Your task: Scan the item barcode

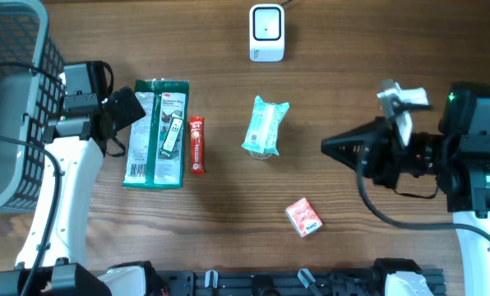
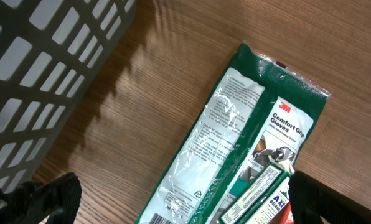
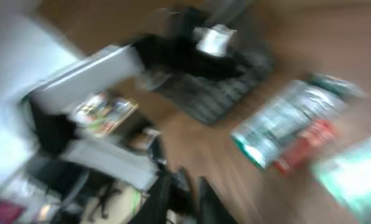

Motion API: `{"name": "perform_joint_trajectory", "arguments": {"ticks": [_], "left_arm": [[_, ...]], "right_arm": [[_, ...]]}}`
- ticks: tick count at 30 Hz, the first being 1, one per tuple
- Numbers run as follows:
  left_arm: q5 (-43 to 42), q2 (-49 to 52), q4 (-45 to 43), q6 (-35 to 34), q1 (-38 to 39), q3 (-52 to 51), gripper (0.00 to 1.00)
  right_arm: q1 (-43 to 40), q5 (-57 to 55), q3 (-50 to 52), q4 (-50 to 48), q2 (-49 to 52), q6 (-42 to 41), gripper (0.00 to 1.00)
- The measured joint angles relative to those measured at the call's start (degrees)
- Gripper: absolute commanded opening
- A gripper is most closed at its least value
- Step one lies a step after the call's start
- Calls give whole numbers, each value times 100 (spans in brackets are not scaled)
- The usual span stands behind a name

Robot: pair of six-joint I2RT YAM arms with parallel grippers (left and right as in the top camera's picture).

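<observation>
While no item has yet been brought to the white scanner point(image 1: 267, 33) at the far edge of the table, four candidates are in view: a green glove pack point(image 1: 156, 133), a slim red bar point(image 1: 196, 145) just beside its right edge, a teal packet point(image 1: 266, 126) near the centre below the scanner, and a small red box point(image 1: 303, 217) toward the front. The left gripper point(image 1: 128, 122) hangs over the glove pack's left edge, next to the wire basket point(image 1: 6, 82), jaws spread wide and empty. The right gripper point(image 1: 329, 148) points at the teal packet from some way off, holding nothing; its fingers lie close together, but the blurred wrist view does not show whether they meet. Judged stage: early. Choosing, grasping, carrying and presenting a barcode are all left to do, and the intended item cannot be told.
</observation>
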State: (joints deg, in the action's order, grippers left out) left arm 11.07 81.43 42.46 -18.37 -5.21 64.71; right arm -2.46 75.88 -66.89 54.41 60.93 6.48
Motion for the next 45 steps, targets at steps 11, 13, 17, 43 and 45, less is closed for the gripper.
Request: {"name": "perform_joint_trajectory", "arguments": {"ticks": [11,13,17,43,45], "left_arm": [[0,0,2,0,0,0,100],[0,0,2,0,0,0,100],[2,0,0,0,0,0,100],[0,0,2,0,0,0,100],[0,0,0,0,0,0,100]], "right_arm": [[0,-3746,11,1786,892,-629,31],[0,-3915,133,1827,1058,-649,29],[55,-4122,800,1655,1191,-817,20],[5348,-5925,2903,-555,1285,-5357,5],[5392,-6074,2905,-568,1388,-5541,5]]}}
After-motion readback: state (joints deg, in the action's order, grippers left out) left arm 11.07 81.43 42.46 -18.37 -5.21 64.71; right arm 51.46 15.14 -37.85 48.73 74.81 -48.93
